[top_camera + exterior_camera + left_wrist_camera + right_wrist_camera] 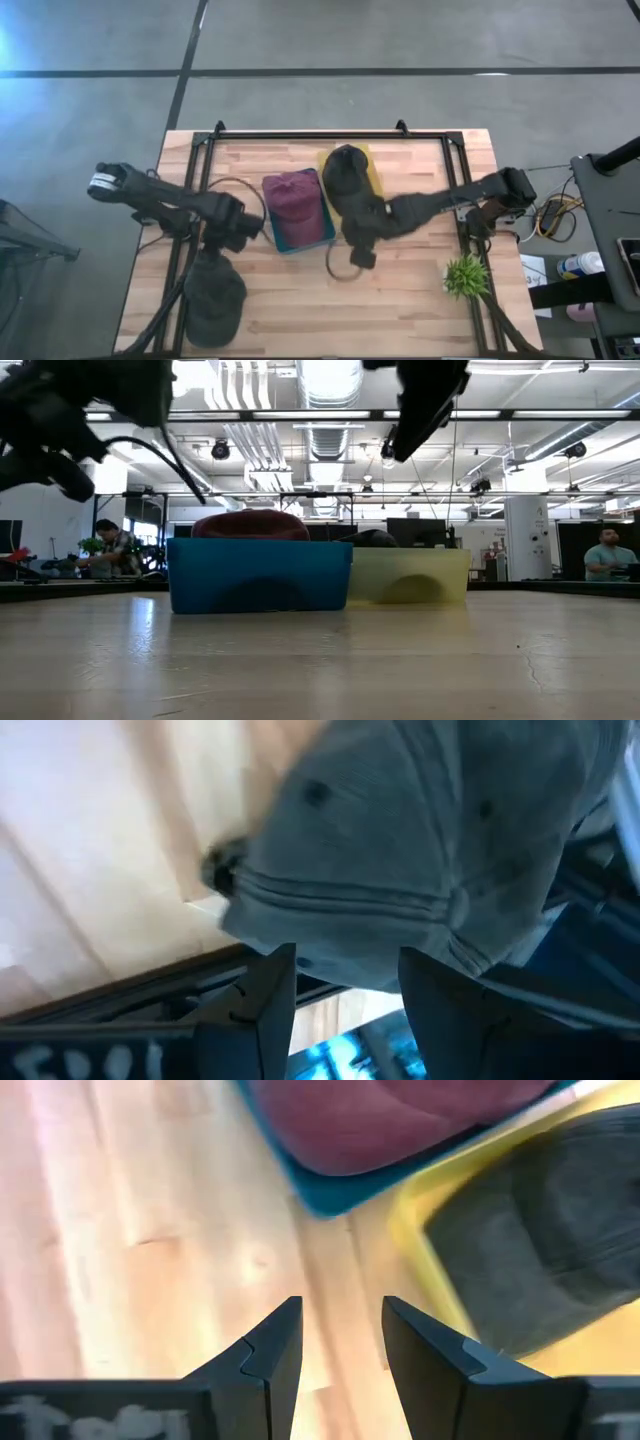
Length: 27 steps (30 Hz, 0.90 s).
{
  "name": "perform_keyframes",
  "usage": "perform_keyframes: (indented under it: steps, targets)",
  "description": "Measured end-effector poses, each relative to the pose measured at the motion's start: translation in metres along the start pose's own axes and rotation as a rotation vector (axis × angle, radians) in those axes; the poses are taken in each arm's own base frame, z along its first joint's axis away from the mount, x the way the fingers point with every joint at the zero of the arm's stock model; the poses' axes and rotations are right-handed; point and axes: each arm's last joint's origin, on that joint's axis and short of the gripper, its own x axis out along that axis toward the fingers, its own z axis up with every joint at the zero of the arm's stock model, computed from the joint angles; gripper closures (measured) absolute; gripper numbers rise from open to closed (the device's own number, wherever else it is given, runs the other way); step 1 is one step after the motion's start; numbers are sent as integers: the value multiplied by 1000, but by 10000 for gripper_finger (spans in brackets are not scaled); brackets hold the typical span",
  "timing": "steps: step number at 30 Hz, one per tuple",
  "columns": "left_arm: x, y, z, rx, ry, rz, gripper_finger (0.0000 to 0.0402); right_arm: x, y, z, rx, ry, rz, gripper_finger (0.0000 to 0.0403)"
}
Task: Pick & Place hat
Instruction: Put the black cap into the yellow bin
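Note:
A grey cap (pixel 213 298) lies under my left gripper (pixel 231 240) on the table's near-left part. In the left wrist view the cap (pixel 420 840) fills the space ahead of the fingers. A maroon hat (pixel 290 195) lies in a blue bin (pixel 305 240). A dark grey hat (pixel 347 175) lies in a yellow bin (pixel 373 168) beside it. My right gripper (pixel 361 252) is open and raised above the table just near of the yellow bin. The right wrist view shows the gripper (pixel 342 1330) empty, with both bins ahead. My left gripper is part open above the grey cap, with nothing between the two fingers (pixel 270 995). The cap's crown lies ahead of the fingers. The low view shows no cap on the tabletop, as it lies out of that view.
A small green plant (pixel 465 275) stands at the table's near-right corner. A dark cable loop (pixel 342 270) hangs by the right gripper. A black frame (pixel 330 135) runs along the table's far edge and sides. People are in the room behind (pixel 608 555).

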Motion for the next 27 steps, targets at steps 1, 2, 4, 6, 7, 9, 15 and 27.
perform_keyframes:
  steps: [1,2,4,6,7,9,15,27]
  targets:
    - [3,-5,0,25,13,4,232,-2,9,-4,0,-9,-6,269]
    - [6,-11,-1,44,26,7,232,-4,17,-8,-1,-19,-11,270]
    - [12,-22,-1,73,43,4,232,-9,33,-15,-5,-38,-17,270]
    - [19,-32,0,129,40,30,232,-13,45,-23,1,-56,-22,270]
    - [22,-37,0,147,33,58,232,-15,51,-26,8,-65,-27,270]
    - [27,-45,1,175,15,100,232,-18,59,-32,22,-84,-33,271]
    - [35,-61,2,116,-30,111,232,-24,73,-42,68,-126,-51,266]
    - [44,-62,4,-109,-95,141,232,-25,75,-42,107,-145,-62,266]
